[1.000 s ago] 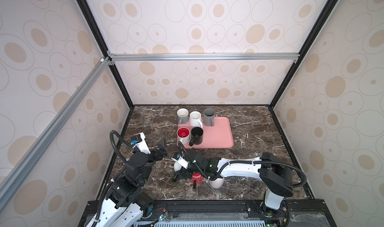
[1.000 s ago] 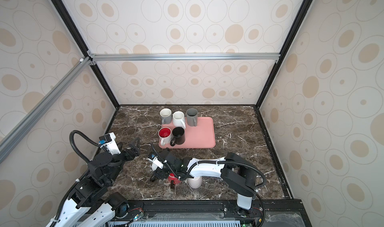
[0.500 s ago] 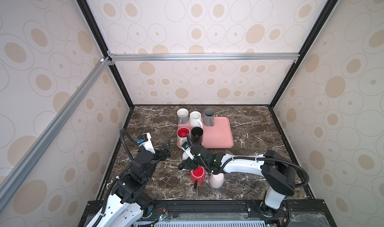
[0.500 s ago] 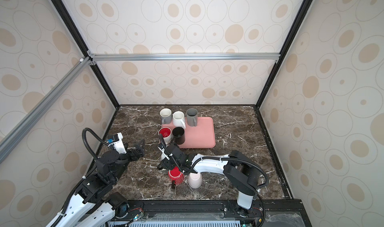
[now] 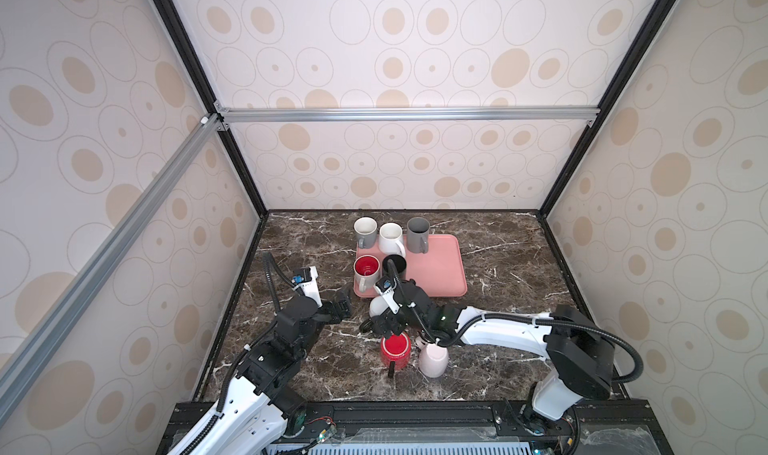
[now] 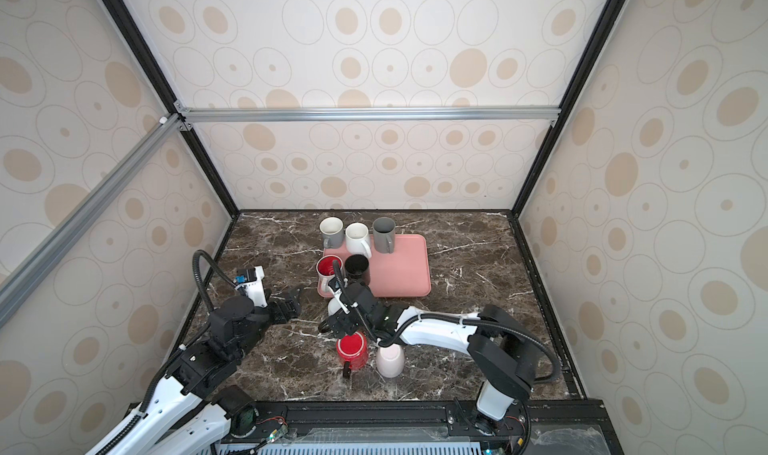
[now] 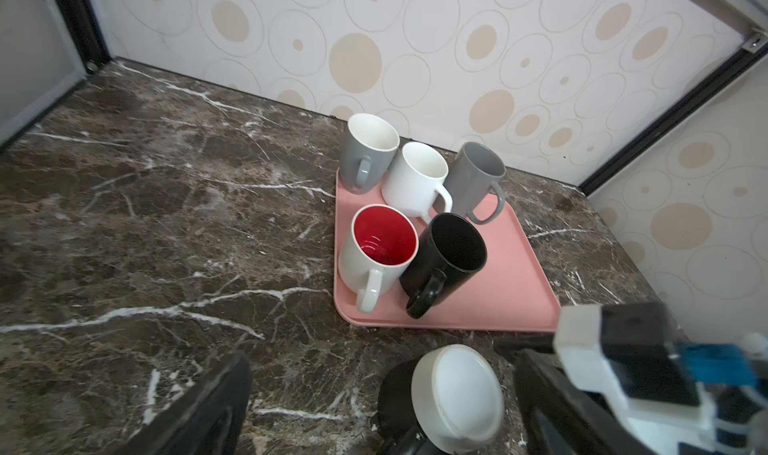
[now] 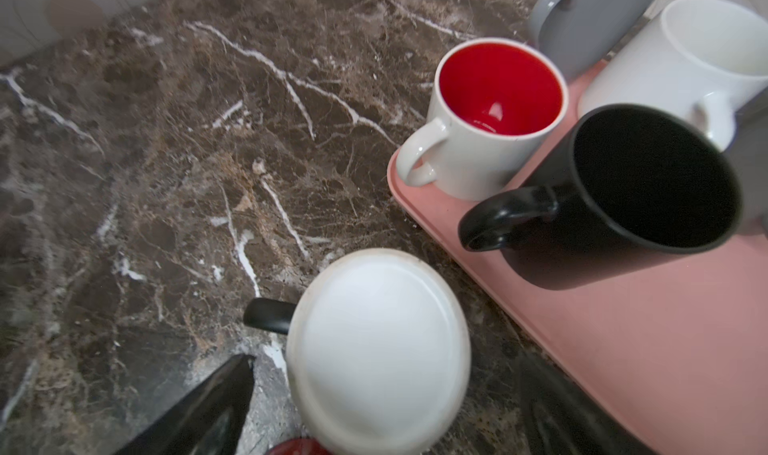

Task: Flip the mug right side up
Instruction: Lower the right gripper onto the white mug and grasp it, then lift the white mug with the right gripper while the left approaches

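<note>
Three mugs stand upside down in front of the tray: a white-based mug (image 5: 377, 307) (image 8: 376, 361) with a black handle (image 8: 266, 316), a red mug (image 5: 395, 351) and a pale pink mug (image 5: 433, 359). My right gripper (image 5: 385, 327) (image 8: 378, 426) hangs open over the white-based mug, one finger on each side, not gripping. My left gripper (image 5: 343, 305) (image 7: 382, 426) is open just left of that mug (image 7: 457, 394), holding nothing.
A pink tray (image 5: 440, 266) at the back centre carries several upright mugs, the red-lined one (image 5: 366, 268) and the black one (image 5: 395, 263) nearest my grippers. Dark marble table (image 5: 519, 274) stretches out to the right, with walls all round.
My right gripper has moved back and to the right with the white-based mug and opened wider. My left arm has reached in toward the middle.
</note>
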